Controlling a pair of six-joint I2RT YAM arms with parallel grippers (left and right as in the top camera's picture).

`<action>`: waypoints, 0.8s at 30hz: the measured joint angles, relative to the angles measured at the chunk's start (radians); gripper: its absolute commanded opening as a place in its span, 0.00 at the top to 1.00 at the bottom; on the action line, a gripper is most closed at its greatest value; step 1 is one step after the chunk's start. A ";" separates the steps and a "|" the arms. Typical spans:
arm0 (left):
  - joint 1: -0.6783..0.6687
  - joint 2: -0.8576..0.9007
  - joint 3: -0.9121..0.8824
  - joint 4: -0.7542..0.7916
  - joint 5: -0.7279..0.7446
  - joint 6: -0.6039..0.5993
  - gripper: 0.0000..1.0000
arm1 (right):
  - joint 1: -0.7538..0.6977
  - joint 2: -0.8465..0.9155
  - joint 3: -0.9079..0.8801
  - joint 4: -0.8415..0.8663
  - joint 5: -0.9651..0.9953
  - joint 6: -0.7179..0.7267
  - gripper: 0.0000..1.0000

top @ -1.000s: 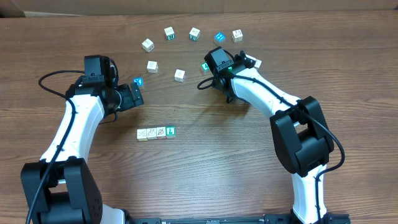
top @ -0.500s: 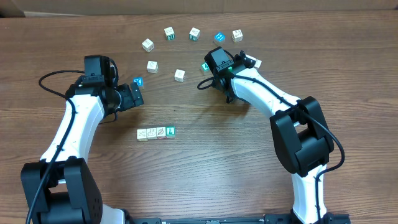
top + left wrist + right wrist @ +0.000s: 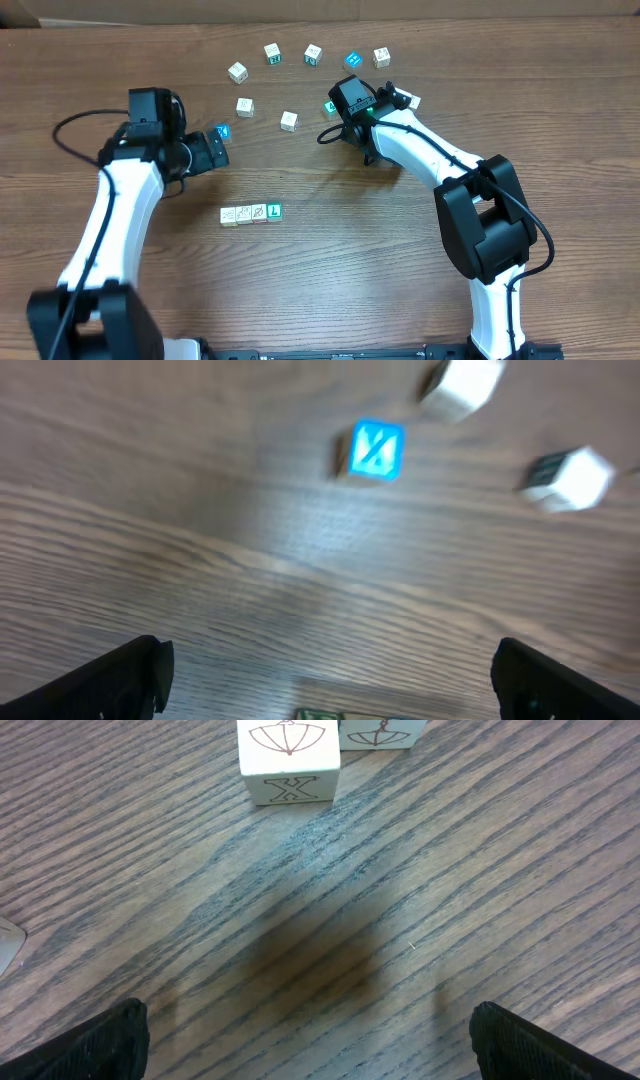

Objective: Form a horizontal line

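The horizontal line lies on the table in front of centre: a pale yellow cube, two white cubes with drawings and a green "L" cube, side by side and touching. My left gripper hovers open above and to the left of the line, beside a blue cube. In the blurred left wrist view the left gripper holds nothing, and the blue cube lies ahead of it. My right gripper is open at the back right. In its wrist view the right gripper is over bare wood.
Loose cubes arc across the back: white ones and a blue one. Nearer lie white cubes and a teal cube. A white "X" cube sits ahead of the right fingers.
The left arm has shifted slightly to the left and back, and its wrist view is blurred by motion. The right arm and all the cubes have stayed put.
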 measured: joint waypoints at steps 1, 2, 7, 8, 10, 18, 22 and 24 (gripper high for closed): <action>0.000 -0.039 0.000 0.000 0.000 0.000 0.00 | 0.000 0.000 0.000 0.000 0.000 0.000 0.00; 0.000 -0.064 0.000 0.000 0.000 0.000 0.01 | 0.000 0.000 0.000 0.000 0.000 0.000 0.00; 0.000 -0.210 0.000 0.000 0.000 0.000 0.00 | 0.000 0.000 0.000 0.000 0.000 0.000 0.00; 0.000 -0.237 0.000 0.000 0.000 0.000 0.00 | 0.000 0.000 0.000 0.000 0.000 0.000 0.00; 0.000 -0.280 0.000 0.000 0.000 0.000 0.00 | 0.000 0.000 0.000 0.000 0.000 0.000 0.00; -0.001 -0.459 -0.098 -0.005 -0.050 0.000 0.00 | 0.000 0.000 0.000 0.000 0.000 0.000 0.00; -0.001 -0.513 -0.151 -0.028 -0.061 0.000 0.00 | 0.000 0.000 0.000 0.000 0.000 0.000 0.00; -0.001 -0.515 -0.159 -0.029 -0.064 0.000 0.01 | 0.000 0.000 0.000 0.000 0.000 0.000 0.00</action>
